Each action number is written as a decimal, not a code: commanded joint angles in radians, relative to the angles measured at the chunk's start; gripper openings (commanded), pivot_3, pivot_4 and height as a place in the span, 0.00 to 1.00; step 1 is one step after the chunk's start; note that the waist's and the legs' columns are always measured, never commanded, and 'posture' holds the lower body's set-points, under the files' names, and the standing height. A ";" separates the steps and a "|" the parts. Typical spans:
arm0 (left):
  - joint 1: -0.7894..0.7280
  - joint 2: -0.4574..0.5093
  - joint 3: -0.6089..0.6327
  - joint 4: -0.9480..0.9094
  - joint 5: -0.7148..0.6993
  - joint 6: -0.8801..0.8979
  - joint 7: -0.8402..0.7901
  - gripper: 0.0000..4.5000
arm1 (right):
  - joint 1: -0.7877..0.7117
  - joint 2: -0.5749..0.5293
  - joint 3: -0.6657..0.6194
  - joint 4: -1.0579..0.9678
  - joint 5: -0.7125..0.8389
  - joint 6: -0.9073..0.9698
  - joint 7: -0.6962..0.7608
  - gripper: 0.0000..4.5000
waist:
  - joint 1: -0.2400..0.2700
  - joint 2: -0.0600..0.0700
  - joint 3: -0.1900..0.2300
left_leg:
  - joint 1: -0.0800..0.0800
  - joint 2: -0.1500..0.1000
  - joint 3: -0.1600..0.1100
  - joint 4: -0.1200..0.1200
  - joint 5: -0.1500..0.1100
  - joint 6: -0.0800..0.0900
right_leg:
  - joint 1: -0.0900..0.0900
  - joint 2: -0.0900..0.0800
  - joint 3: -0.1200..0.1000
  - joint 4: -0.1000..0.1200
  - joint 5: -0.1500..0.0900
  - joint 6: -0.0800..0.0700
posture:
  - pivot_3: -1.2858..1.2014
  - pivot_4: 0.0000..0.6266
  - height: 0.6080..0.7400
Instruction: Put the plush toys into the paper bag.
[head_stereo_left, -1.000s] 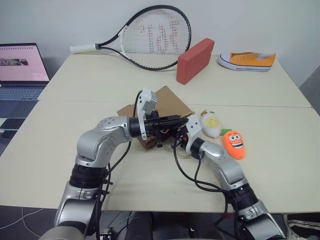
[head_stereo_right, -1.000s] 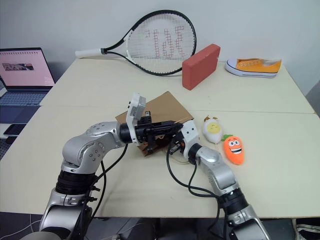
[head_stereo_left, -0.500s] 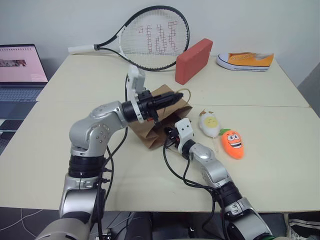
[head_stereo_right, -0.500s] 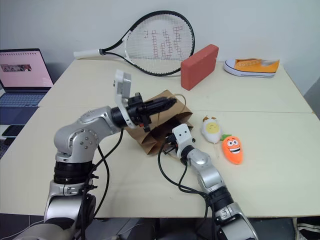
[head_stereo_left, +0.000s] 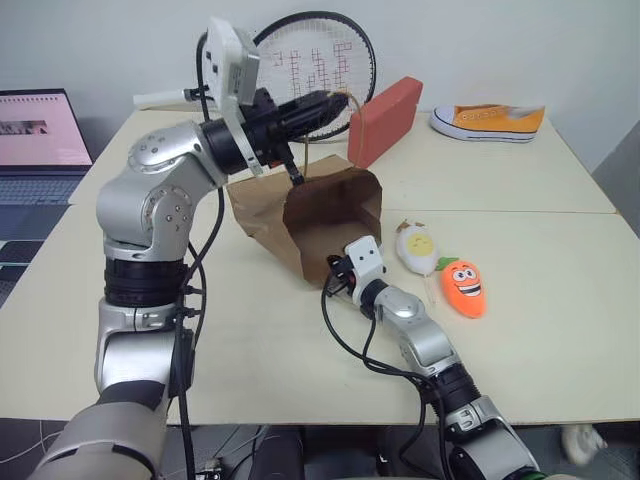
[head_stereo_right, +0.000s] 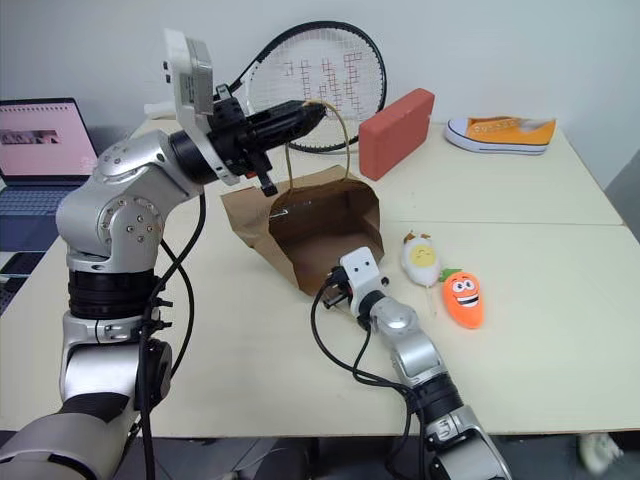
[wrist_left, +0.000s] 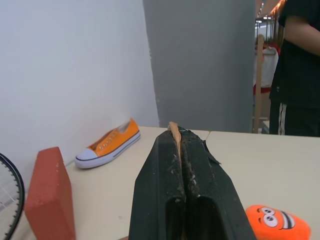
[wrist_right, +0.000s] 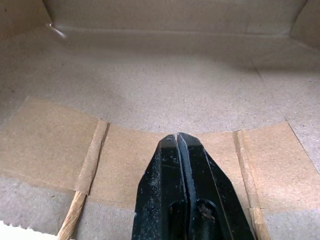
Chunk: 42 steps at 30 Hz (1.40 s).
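Observation:
The brown paper bag (head_stereo_left: 258, 214) lies on its side at the table's middle, its mouth gaping toward me. My left gripper (head_stereo_left: 335, 100) is raised above it, shut on the bag's thin loop handle (head_stereo_right: 347, 145) and holding the upper wall up. My right gripper (head_stereo_left: 335, 272) is shut, its tips just inside the mouth, lying on the bag's lower wall (wrist_right: 165, 100). Two plush toys lie to the right of the bag: a white egg with a yellow face (head_stereo_left: 417, 248) and an orange carrot (head_stereo_left: 464, 288). The bag's inside holds nothing that I can see.
A tennis racket (head_stereo_left: 310, 60), a red brick-shaped block (head_stereo_left: 385, 120) and an orange sneaker (head_stereo_left: 490, 122) lie along the table's far side. A laptop (head_stereo_left: 40, 130) stands off the left edge. A person in dark clothes (wrist_left: 300, 65) stands beyond the table.
My left gripper has risen with the handle and rolled, pulling the flat bag up into an open mouth. The right gripper has stayed at the lower rim.

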 joint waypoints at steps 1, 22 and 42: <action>-0.011 0.016 -0.011 0.006 0.031 -0.054 -0.031 0.00 | 0.031 0.002 0.010 0.029 -0.012 0.036 0.000 0.01 | 0.000 0.000 0.000 | 0.000 0.000 0.000 -0.001 0.000 0.000 | 0.000 0.000 0.000 0.000 0.000 0.000 | 0.52 0.24 1.00; 0.142 -0.065 -0.045 -0.143 -0.035 0.025 -0.021 0.00 | 0.110 -0.103 -0.017 -0.480 0.077 0.265 0.110 0.01 | 0.000 0.000 0.000 | -0.001 0.000 0.000 -0.004 0.000 0.000 | -0.002 0.000 0.000 -0.001 -0.001 -0.001 | 0.52 0.24 1.00; 0.220 -0.082 -0.101 -0.154 -0.028 0.030 -0.063 0.00 | 0.156 -0.715 -0.214 -0.868 0.249 0.510 0.293 0.83 | 0.009 0.000 0.000 | -0.001 0.000 0.000 -0.005 0.000 0.000 | -0.002 0.000 0.000 -0.002 -0.002 -0.003 | 0.52 0.24 1.00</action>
